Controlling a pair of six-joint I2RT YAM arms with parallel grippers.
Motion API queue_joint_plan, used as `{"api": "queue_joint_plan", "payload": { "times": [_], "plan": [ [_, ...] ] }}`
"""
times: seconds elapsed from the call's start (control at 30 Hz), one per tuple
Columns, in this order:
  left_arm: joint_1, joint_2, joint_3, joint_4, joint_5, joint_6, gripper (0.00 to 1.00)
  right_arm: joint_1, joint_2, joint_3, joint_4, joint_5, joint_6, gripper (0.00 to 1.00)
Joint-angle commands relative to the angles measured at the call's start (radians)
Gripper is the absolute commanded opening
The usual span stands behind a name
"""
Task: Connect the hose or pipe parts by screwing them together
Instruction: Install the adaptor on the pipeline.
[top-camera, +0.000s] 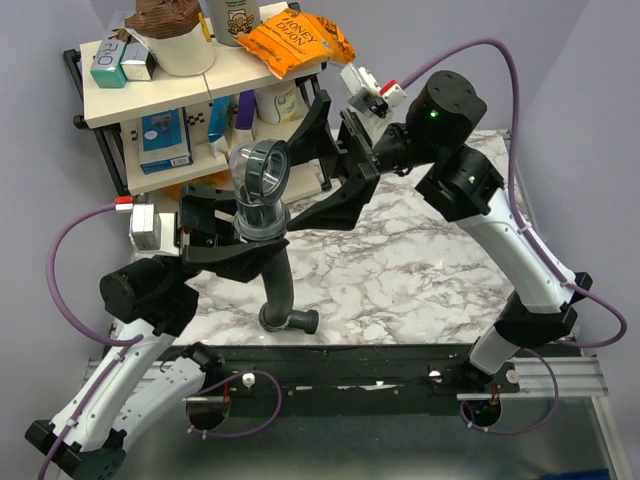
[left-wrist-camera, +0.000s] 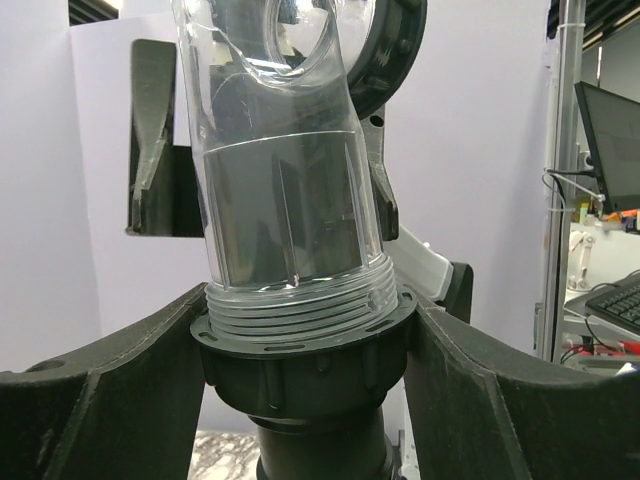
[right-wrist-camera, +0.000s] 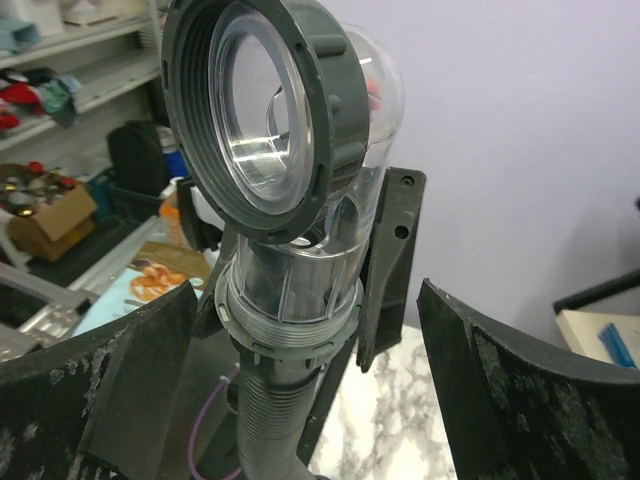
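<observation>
Right now my left claw (top-camera: 258, 232) pinches the collar (left-wrist-camera: 300, 370) under the clear pipe fitting (left-wrist-camera: 280, 200), the ribbed hose (top-camera: 278, 285) hanging below that fitting; my right claw (top-camera: 305, 172) stands spread wide, just beside the fitting.

The left arm (top-camera: 125, 355) rises from its base with a bent elbow, and the left gripper (top-camera: 258, 236) clamps the collar nut (left-wrist-camera: 300, 368) between both fingers. The right arm (top-camera: 520, 250) arches high and inward; the right gripper (top-camera: 325, 165) points leftward, jaws spread wide, holding nothing.
</observation>
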Motion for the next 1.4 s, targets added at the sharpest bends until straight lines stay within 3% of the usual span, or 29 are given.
{"api": "queue_joint_plan", "payload": {
  "times": [0.0,0.7,0.8,0.93,1.0,1.13,1.37],
  "plan": [
    [0.004,-0.002,0.048,0.056,0.016,-0.019,0.00,-0.006,0.028,0.017,0.190,-0.128,0.146,1.00],
    [-0.019,0.028,0.039,0.071,0.022,-0.002,0.00,-0.004,0.153,0.033,0.540,-0.265,0.434,1.00],
    [-0.019,0.025,0.038,0.070,0.018,0.002,0.00,-0.003,0.180,0.054,0.600,-0.291,0.494,0.91],
    [-0.020,0.018,0.036,0.064,0.013,0.007,0.00,-0.003,0.202,0.076,0.631,-0.305,0.533,0.58],
    [-0.019,0.016,0.038,0.064,0.008,0.013,0.00,-0.004,0.206,0.074,0.634,-0.306,0.541,0.55],
    [-0.019,0.013,0.038,0.062,0.004,0.019,0.00,-0.003,0.202,0.068,0.634,-0.302,0.542,0.37],
    [-0.020,0.007,0.045,0.034,-0.035,0.061,0.00,-0.004,0.131,-0.006,0.476,-0.242,0.397,0.24]
  ]
}}
